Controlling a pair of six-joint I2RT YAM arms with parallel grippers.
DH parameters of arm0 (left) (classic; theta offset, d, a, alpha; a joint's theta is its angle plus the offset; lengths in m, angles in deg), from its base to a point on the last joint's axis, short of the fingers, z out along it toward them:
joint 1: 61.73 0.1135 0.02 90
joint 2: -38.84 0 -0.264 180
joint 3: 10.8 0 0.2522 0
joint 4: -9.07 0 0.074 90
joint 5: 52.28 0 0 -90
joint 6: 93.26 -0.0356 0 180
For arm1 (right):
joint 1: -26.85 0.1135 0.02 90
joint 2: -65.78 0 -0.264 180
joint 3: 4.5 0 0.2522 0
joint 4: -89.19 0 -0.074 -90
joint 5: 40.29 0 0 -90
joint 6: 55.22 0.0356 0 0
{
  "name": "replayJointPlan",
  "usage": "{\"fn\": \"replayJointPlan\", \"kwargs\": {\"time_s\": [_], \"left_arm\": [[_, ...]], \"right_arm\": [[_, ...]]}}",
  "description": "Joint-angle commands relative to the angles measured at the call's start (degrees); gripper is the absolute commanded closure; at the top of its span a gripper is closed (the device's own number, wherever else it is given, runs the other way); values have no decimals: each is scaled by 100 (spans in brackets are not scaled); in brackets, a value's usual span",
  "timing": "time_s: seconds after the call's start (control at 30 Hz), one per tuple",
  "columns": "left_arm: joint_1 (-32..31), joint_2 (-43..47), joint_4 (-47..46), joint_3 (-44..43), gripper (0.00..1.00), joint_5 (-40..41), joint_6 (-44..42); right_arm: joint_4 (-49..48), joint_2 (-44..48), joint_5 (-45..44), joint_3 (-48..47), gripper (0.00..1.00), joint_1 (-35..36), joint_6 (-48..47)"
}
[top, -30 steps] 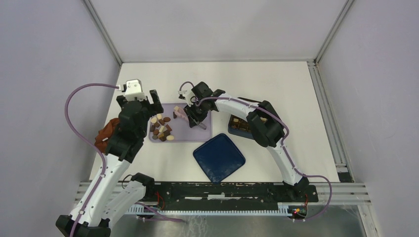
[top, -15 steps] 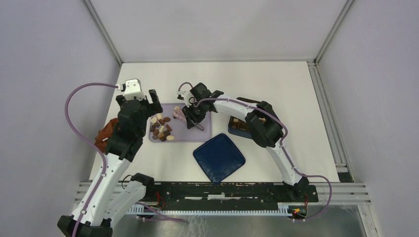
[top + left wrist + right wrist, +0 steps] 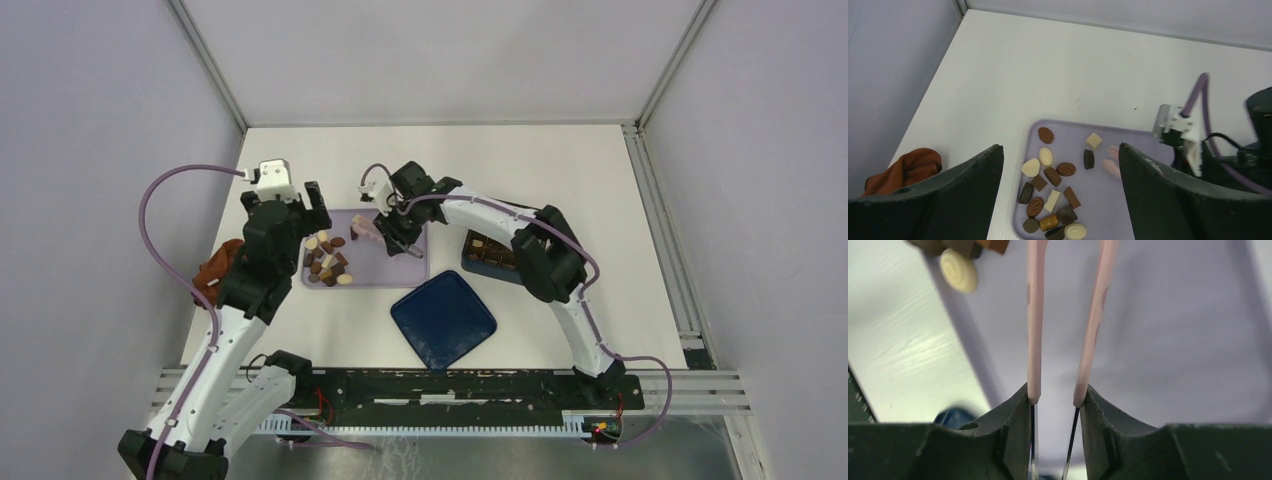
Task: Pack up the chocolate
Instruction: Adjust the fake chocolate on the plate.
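Note:
The chocolate (image 3: 328, 262) lies as several small dark, brown and cream pieces on the left part of a lilac tray (image 3: 385, 272). In the left wrist view the pieces (image 3: 1052, 176) sit between and below my fingers. My left gripper (image 3: 300, 215) hovers open above them (image 3: 1059, 147), holding nothing. My right gripper (image 3: 395, 235) is shut on pink tongs (image 3: 365, 232), pinching their two arms (image 3: 1034, 315) partly together (image 3: 1055, 392). The tong tips (image 3: 1110, 160) reach over the tray just right of a dark piece. A cream round piece (image 3: 958, 270) shows at the tray's edge.
A dark blue box (image 3: 487, 252) holding some chocolate pieces stands right of the tray, partly under the right arm. Its blue lid (image 3: 443, 318) lies in front of the tray. A reddish-brown cloth (image 3: 215, 270) is bunched at the table's left edge (image 3: 903, 167).
The right arm's elbow has swung slightly to the right while the tongs stay over the tray. The left gripper has barely shifted.

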Motion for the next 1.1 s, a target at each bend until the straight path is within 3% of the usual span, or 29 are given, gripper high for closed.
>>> {"fn": "replayJointPlan", "kwargs": {"time_s": [0.0, 0.2, 0.33, 0.4, 0.53, 0.7, 1.07], "left_arm": [[47, -132, -213, -35, 13, -330, 108], [45, -722, 563, -699, 30, -2027, 1251], [26, -918, 200, -63, 42, -3608, 2411], [-58, -1064, -115, 348, 51, -3965, 2844], [-671, -1523, -427, 693, 63, -3270, 3097], [-1340, -2874, -645, 341, 76, -2526, 3034], [-1806, -4963, -777, -641, 84, -2060, 2955]], "right_arm": [[-192, 1795, 599, 658, 59, -447, -691], [-915, 3882, 1625, 2626, 60, -1316, -1083], [-1259, 5129, 1900, 3752, 59, -1834, -1273], [-1360, 5643, 1945, 4205, 59, -2053, -1425], [-1771, 6285, 2282, 4914, 58, -2444, -1344], [-1675, 6311, 2486, 4920, 59, -2548, -1416], [-1521, 6420, 2514, 4980, 59, -2666, -1575]]}}
